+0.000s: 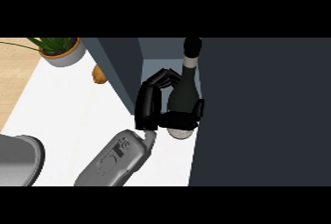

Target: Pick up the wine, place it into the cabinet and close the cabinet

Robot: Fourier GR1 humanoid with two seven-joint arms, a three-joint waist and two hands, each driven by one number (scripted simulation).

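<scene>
The left hand (pixel 155 98) is grasping the wine bottle (pixel 184 89), carrying it into the open cabinet (pixel 258 109). Releasing it and closing the door are still pending.

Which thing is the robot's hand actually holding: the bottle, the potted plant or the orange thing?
The wine bottle, dark green, with the hand curled round it. The potted plant and orange thing sit untouched, further left.

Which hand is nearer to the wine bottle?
Only one hand shows, with fingers curled round the wine bottle at the cabinet opening. It is the left; the other is out of view.
</scene>
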